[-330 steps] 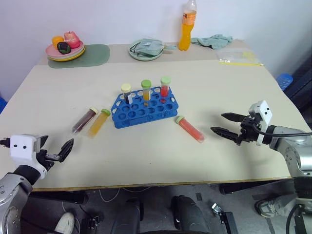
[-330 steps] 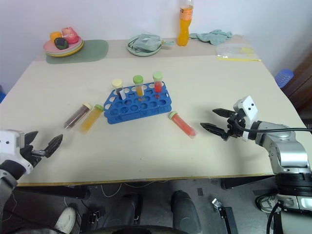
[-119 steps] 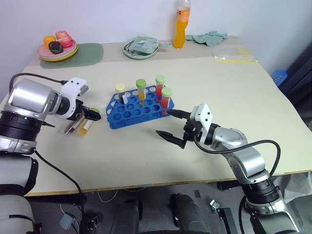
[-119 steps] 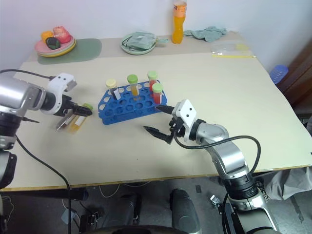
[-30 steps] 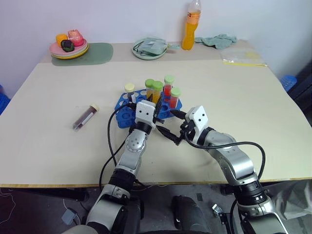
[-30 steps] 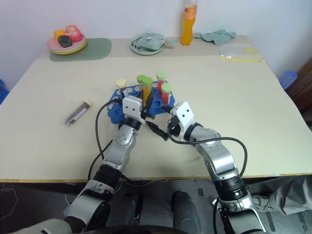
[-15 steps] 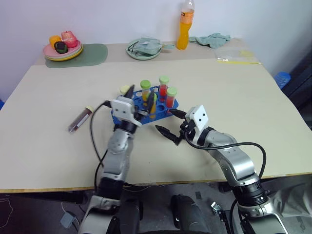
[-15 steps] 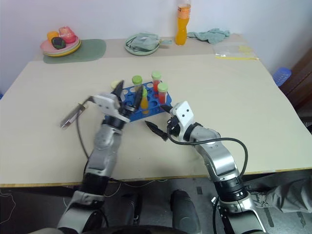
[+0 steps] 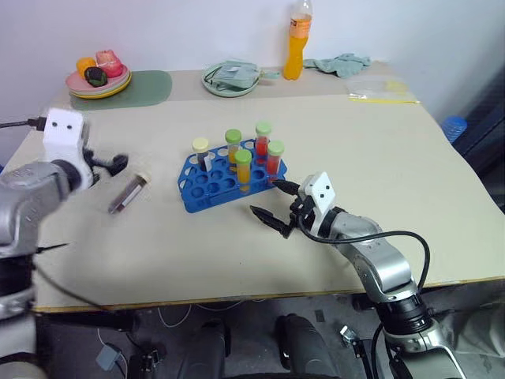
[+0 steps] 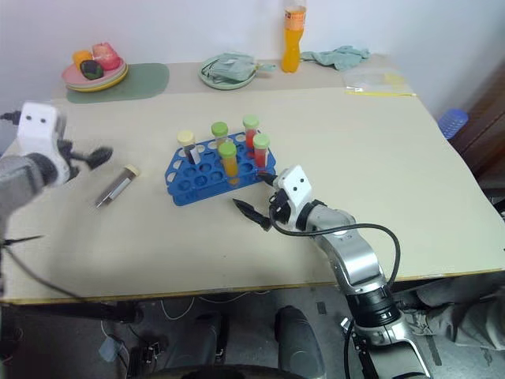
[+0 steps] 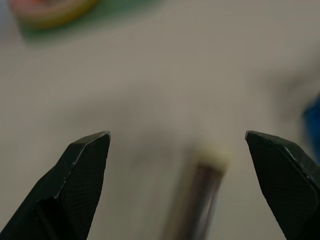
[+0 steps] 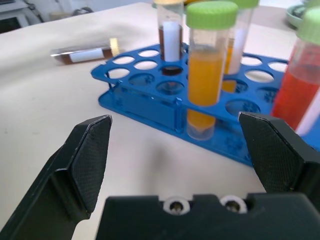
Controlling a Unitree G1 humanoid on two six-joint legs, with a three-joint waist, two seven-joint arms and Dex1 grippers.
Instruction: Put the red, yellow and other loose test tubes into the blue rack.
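The left gripper (image 11: 177, 145) has its two black fingers (image 11: 82, 167) spread wide with nothing between them. Just ahead of it, in the left wrist view, the maroon tube (image 11: 200, 187) with its cream cap lies flat on the table (image 9: 379, 166); from the head views this tube (image 9: 129, 192) lies just beside the left gripper, toward the rack, and apart from it.

The right gripper (image 9: 272, 204) also stands wide open and empty, its fingers (image 12: 87, 150) level above the tabletop. Right in front of it sits the blue rack (image 9: 225, 183). The yellow-orange tube (image 12: 205, 70) stands upright in the rack row nearest this gripper, and the red tube (image 9: 274, 156) stands beside it. Three further capped tubes stand in the rack's far row. Well beyond the rack stands an orange bottle (image 9: 297, 39).
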